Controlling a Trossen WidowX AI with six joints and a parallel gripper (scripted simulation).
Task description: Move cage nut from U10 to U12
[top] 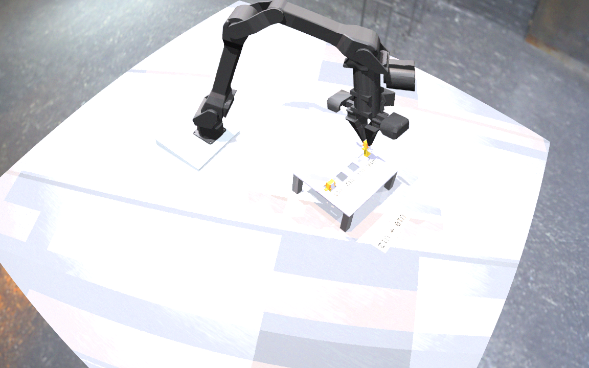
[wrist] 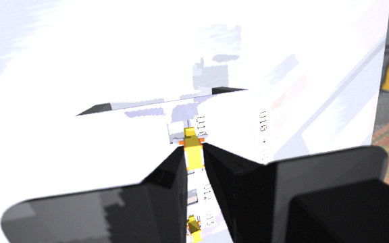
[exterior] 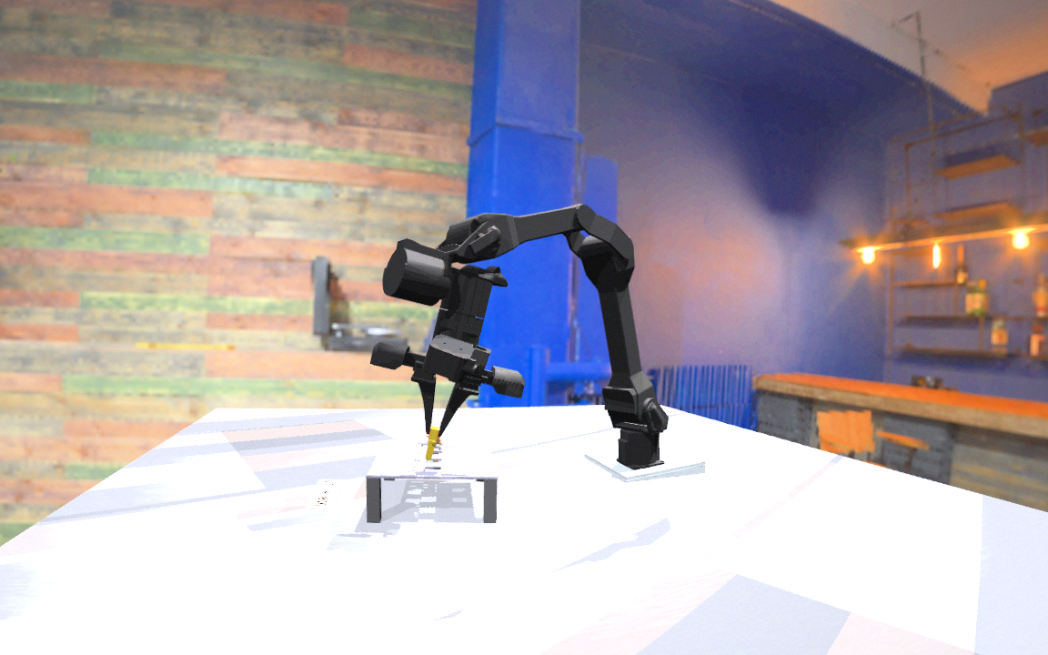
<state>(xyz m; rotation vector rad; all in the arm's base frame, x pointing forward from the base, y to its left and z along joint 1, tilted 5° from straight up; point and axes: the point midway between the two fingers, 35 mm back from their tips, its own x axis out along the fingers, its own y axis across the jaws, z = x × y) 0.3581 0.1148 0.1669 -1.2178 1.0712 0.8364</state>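
Cage nut [top: 366, 148] [exterior: 431, 444] [wrist: 193, 152] is pinched at U10

The black gripper [top: 368, 142] [exterior: 435, 433] [wrist: 193, 146] has its two thin fingertips squeezed on the yellow nut. The nut is at the U10 end of the rail plate [top: 356, 197] [exterior: 385, 470] [wrist: 140, 135], and it leans a bit. I think the job now is lifting it out. I can't tell if its bottom is all the way out of the hole.

Next, it should go up until it is free, then over to the U12 hole [top: 342, 176] [wrist: 192, 196]. It must go in straight and be pushed down till it clips. The other nut [top: 329, 184] [wrist: 194, 227] sits right beside that hole, so a finger could bump it.

The plate is flat, thin and pale, with square holes. Its legs [top: 345, 222] [exterior: 489, 499] [wrist: 96, 109] are dark blocks. The nut looks boxy, with small orange bits on its sides, maybe springy metal.
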